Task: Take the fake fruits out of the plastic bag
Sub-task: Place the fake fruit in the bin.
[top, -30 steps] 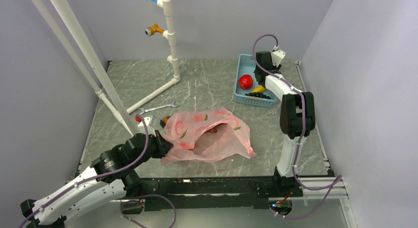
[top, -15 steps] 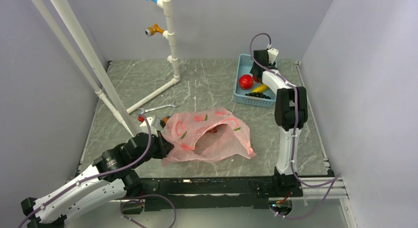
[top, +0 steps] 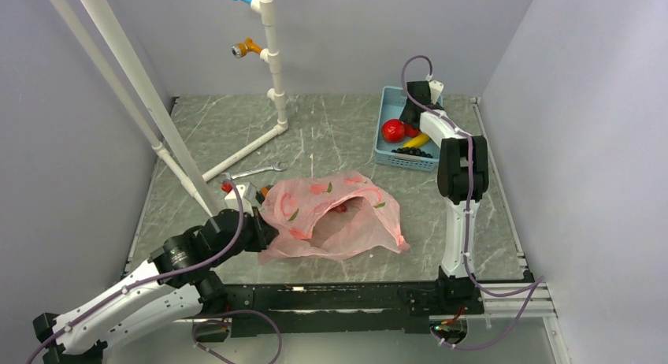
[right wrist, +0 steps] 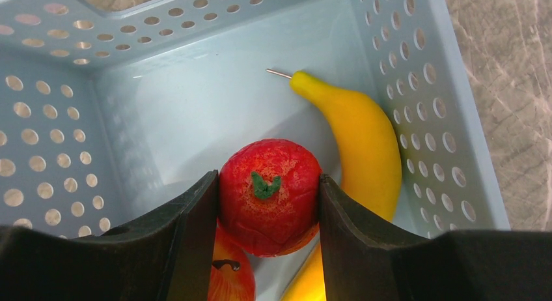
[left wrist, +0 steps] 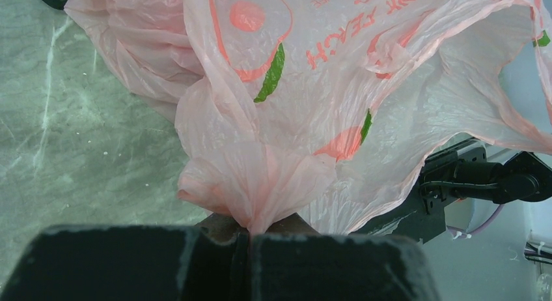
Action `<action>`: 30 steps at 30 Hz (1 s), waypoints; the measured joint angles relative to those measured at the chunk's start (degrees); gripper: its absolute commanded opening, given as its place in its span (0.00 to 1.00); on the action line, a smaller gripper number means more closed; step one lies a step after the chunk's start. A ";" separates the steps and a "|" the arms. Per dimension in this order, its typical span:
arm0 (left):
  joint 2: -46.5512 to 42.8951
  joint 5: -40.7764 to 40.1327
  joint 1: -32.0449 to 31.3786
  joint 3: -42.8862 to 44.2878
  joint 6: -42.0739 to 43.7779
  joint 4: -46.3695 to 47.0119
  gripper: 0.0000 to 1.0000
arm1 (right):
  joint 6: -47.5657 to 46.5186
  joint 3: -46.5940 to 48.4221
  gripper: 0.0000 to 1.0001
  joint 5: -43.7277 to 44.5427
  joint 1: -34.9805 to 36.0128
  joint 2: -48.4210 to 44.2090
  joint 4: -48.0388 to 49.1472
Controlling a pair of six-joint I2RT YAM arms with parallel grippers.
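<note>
The pink plastic bag (top: 331, 214) lies crumpled on the table with its mouth gaping toward the right. My left gripper (top: 264, 232) is shut on a bunched fold of the plastic bag (left wrist: 312, 118) at its left edge, the film squeezed between the left gripper (left wrist: 249, 232) jaws. A reddish fake fruit (top: 339, 209) shows inside the bag's opening. My right gripper (right wrist: 269, 190) hangs inside the blue basket (right wrist: 52, 118), shut on a round red fake fruit (right wrist: 269, 197) with a green stem. Another red fruit (right wrist: 229, 278) lies just beneath it.
The blue basket (top: 386, 104) stands at the back right and holds a yellow banana (right wrist: 361, 144) and a black grape bunch (top: 413, 152). A wrench (top: 256, 172) lies behind the bag. A white pipe frame (top: 272, 104) rises at the back left.
My right arm has swung a little left and carried its red fruit down into the basket beside the other one. The left gripper and the bag have barely moved.
</note>
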 measured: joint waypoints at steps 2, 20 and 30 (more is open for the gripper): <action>0.11 0.02 0.00 0.00 0.00 -0.02 0.00 | -0.37 0.33 0.51 -0.52 -0.07 0.26 -0.26; -0.72 0.00 0.00 -0.02 -0.24 -0.22 0.00 | -1.60 -1.18 0.87 -4.15 0.00 -2.01 -3.28; -2.84 -0.20 0.00 -0.39 -0.44 -1.11 0.00 | -2.62 -7.52 0.91 -4.15 1.07 -17.68 -3.39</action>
